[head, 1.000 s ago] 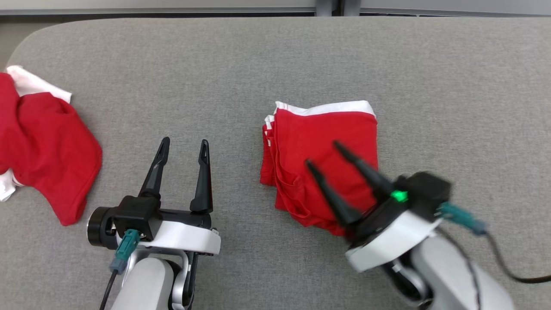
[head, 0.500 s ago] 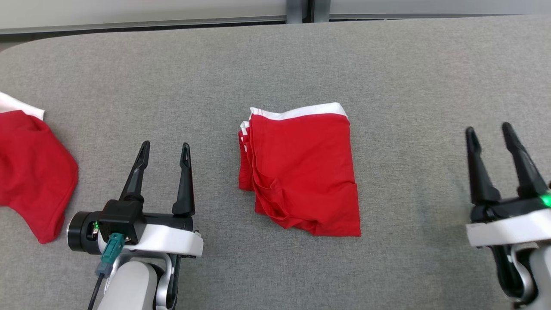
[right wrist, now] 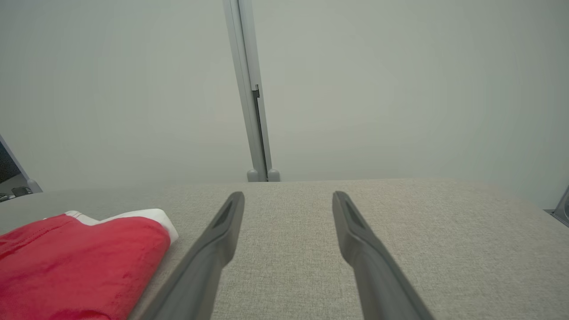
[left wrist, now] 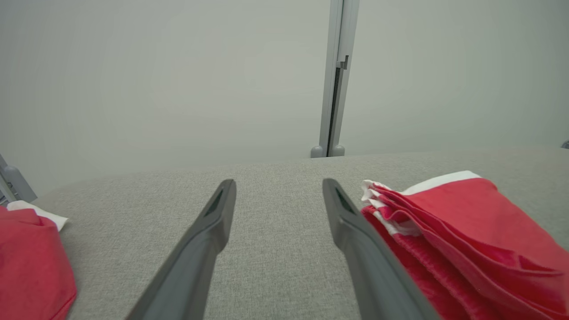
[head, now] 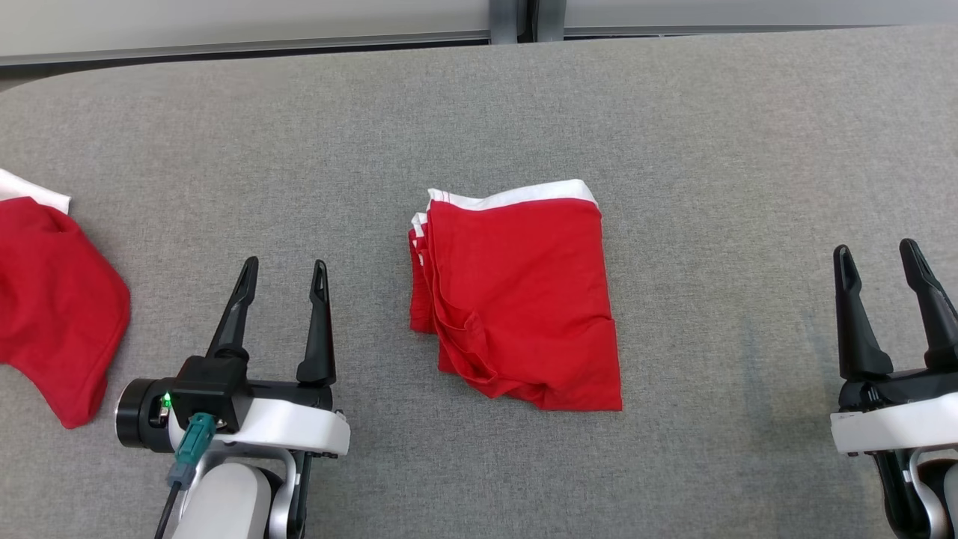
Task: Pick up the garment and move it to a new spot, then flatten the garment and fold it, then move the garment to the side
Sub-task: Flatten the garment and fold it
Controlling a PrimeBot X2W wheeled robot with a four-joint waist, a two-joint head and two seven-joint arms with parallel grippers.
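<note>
The garment (head: 520,296), red with a white band along its far edge, lies folded in a neat stack at the middle of the grey table (head: 479,105). In the left wrist view the garment (left wrist: 466,240) sits just right of my fingers; in the right wrist view the garment (right wrist: 80,262) sits at the lower left. My left gripper (head: 285,264) stands open to the garment's left, holding nothing. My right gripper (head: 876,248) stands open far to its right, also holding nothing. Neither touches the cloth.
A second red and white cloth (head: 52,299) lies crumpled at the table's left edge, also seen as a red cloth (left wrist: 31,262) in the left wrist view. A pale wall with a grey upright post (left wrist: 335,80) stands behind the table's far edge.
My right gripper has left the folded garment and swung out to the right, clear of it. The head camera has shifted, so the whole scene sits further left. The left gripper stays put.
</note>
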